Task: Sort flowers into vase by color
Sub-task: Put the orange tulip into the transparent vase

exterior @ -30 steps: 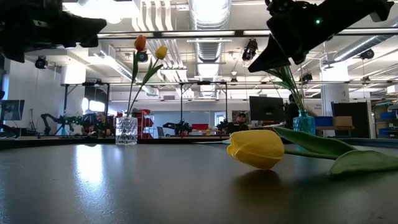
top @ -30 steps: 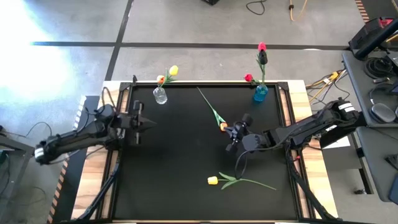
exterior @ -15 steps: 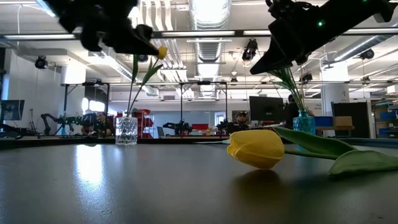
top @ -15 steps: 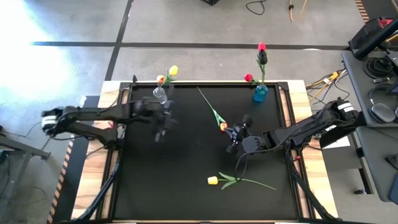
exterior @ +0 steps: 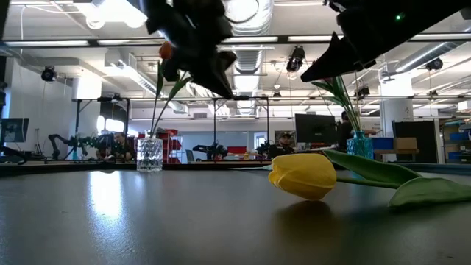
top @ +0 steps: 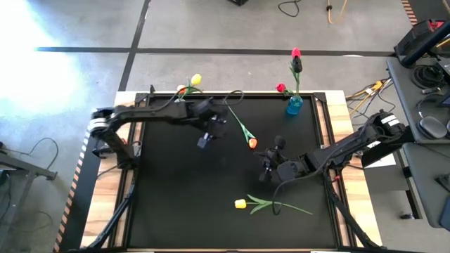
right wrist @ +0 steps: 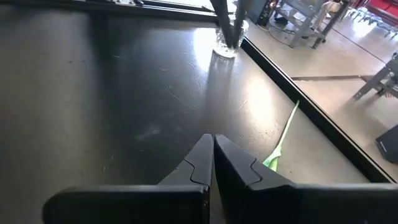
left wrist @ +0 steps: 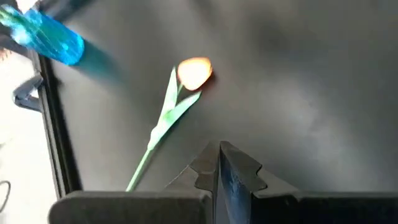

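An orange tulip point(top: 251, 143) lies flat mid-table, its stem point(top: 235, 116) running toward the far edge; it also shows in the left wrist view point(left wrist: 194, 72). A yellow tulip point(top: 240, 204) lies near the front edge point(exterior: 302, 175). The clear vase point(exterior: 149, 154) holds a yellow point(top: 196, 79) and an orange flower. The blue vase point(top: 294, 105) holds red, pink and dark heads. My left gripper point(top: 219, 130) hovers shut, left of the orange tulip. My right gripper point(top: 266, 163) hovers shut between the two lying tulips.
The black mat point(top: 169, 204) is framed by a raised rail and wooden edges point(top: 105, 211). Both vases stand at the mat's far edge. Cables and equipment lie on the floor and on a side table point(top: 422, 77) to the right.
My left gripper has swept from the table's left edge toward the middle, passing in front of the clear vase toward the orange tulip, and has tipped downward. It stays shut. My right gripper has drifted a little toward the near edge. The flowers have not moved.
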`<state>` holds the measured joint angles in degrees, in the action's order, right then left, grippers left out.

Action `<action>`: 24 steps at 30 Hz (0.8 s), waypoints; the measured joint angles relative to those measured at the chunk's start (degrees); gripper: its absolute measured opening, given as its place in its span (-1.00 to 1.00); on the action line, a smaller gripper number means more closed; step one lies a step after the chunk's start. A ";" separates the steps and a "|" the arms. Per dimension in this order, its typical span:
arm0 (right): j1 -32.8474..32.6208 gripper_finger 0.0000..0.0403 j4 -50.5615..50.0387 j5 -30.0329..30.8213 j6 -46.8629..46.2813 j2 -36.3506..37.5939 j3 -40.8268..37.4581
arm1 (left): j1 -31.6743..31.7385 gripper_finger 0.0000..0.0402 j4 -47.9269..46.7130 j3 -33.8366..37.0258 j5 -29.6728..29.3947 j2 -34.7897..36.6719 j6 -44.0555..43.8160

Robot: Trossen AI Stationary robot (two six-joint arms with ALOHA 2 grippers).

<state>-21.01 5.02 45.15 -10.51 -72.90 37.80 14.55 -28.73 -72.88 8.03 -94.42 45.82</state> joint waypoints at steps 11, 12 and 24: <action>-0.53 -0.95 -0.02 0.06 0.12 0.00 0.00 | 5.92 -0.93 -7.02 -12.22 -3.98 -16.40 5.76; -0.53 -0.95 -0.02 0.06 0.16 0.00 0.00 | 6.27 -0.90 -6.99 -12.96 -3.98 -17.25 6.44; -0.86 -0.95 -0.01 0.07 1.07 0.00 0.00 | 10.01 -0.41 -8.75 -20.77 4.92 -24.14 7.63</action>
<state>-21.87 5.00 45.22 -9.44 -72.90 37.80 24.56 -37.48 -93.65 12.95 -118.56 53.44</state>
